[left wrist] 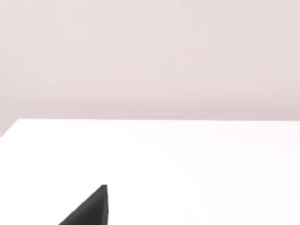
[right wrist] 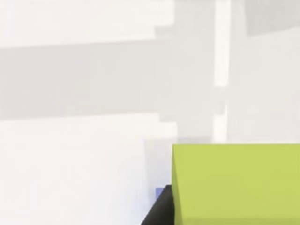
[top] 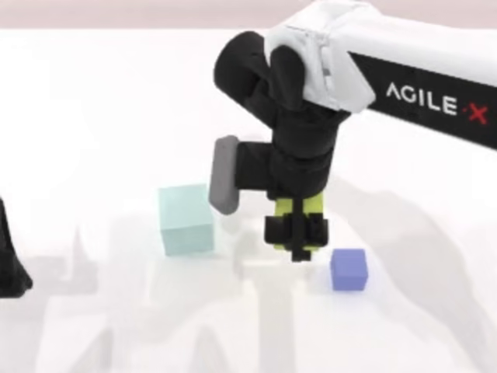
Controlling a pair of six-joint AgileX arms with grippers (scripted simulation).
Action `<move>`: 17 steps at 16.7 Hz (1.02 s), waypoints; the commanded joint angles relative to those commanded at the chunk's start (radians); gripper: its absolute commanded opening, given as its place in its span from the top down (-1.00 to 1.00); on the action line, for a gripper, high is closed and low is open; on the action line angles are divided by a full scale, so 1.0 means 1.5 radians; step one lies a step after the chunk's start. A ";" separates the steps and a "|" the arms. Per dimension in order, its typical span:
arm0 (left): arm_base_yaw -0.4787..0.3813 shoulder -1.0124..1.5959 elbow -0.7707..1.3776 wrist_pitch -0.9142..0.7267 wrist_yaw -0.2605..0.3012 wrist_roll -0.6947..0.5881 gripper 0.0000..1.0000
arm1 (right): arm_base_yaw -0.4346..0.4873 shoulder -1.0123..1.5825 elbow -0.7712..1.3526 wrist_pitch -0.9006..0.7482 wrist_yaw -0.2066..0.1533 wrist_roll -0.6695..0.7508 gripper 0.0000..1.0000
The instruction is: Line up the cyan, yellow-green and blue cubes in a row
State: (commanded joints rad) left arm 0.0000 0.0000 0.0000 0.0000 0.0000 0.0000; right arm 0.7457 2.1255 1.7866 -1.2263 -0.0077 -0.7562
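Note:
My right gripper (top: 297,242) reaches down from the upper right and is shut on the yellow-green cube (top: 283,210), which shows between its black fingers. That cube (right wrist: 234,183) fills the near corner of the right wrist view beside one dark finger (right wrist: 159,212). The large pale cyan cube (top: 186,220) rests on the table to the left of the held cube. The small blue cube (top: 348,269) lies to its right and a little nearer the front; a sliver of the blue cube (right wrist: 160,191) peeks past the finger. Whether the held cube touches the table is hidden.
My left arm (top: 12,268) is parked at the table's left edge, far from the cubes. Its wrist view shows one dark finger (left wrist: 91,210) over the bare white table (left wrist: 187,164). The right arm's grey camera housing (top: 224,175) hangs just to the right of the cyan cube.

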 joint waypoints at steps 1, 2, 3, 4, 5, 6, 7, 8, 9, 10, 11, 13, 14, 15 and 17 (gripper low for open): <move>0.000 0.000 0.000 0.000 0.000 0.000 -1.00 | 0.015 -0.007 -0.004 0.000 0.000 -0.009 1.00; 0.000 0.000 0.000 0.000 0.000 0.000 -1.00 | 0.023 -0.011 -0.007 0.000 0.001 -0.014 1.00; 0.000 0.000 0.000 0.000 0.000 0.000 -1.00 | 0.024 -0.012 -0.008 0.000 0.001 -0.015 1.00; 0.000 0.000 0.000 0.000 0.000 0.000 -1.00 | 0.024 -0.012 -0.008 0.000 0.001 -0.015 1.00; 0.000 0.000 0.000 0.000 0.000 0.000 -1.00 | 0.024 -0.012 -0.008 0.000 0.001 -0.015 1.00; 0.000 0.000 0.000 0.000 0.000 0.000 -1.00 | 0.022 -0.009 -0.005 0.001 0.000 -0.013 1.00; 0.000 0.000 0.000 0.000 0.000 0.000 -1.00 | 0.022 -0.009 -0.007 0.003 0.000 -0.013 1.00; 0.000 0.000 0.000 0.000 0.000 0.000 -1.00 | 0.021 -0.007 -0.015 0.012 0.000 -0.012 1.00; 0.000 0.000 0.000 0.000 0.000 0.000 -1.00 | 0.021 -0.004 -0.028 0.028 0.000 -0.012 1.00; 0.000 0.000 0.000 0.000 0.000 0.000 -1.00 | 0.021 0.000 -0.045 0.048 0.000 -0.013 1.00; 0.000 0.000 0.000 0.000 0.000 0.000 -1.00 | 0.022 0.005 -0.064 0.073 0.000 -0.014 1.00; 0.000 0.000 0.000 0.000 0.000 0.000 -1.00 | 0.023 0.015 -0.103 0.125 0.000 -0.014 1.00; 0.000 0.000 0.000 0.000 0.000 0.000 -1.00 | 0.023 0.020 -0.119 0.146 0.000 -0.015 1.00; 0.000 0.000 0.000 0.000 0.000 0.000 -1.00 | 0.024 0.023 -0.131 0.160 0.001 -0.015 1.00; 0.000 0.000 0.000 0.000 0.000 0.000 -1.00 | 0.024 0.025 -0.139 0.168 0.001 -0.015 1.00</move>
State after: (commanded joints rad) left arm 0.0000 0.0000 0.0000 0.0000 0.0000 0.0000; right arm 0.7811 2.1631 1.5788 -0.9738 -0.0064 -0.7790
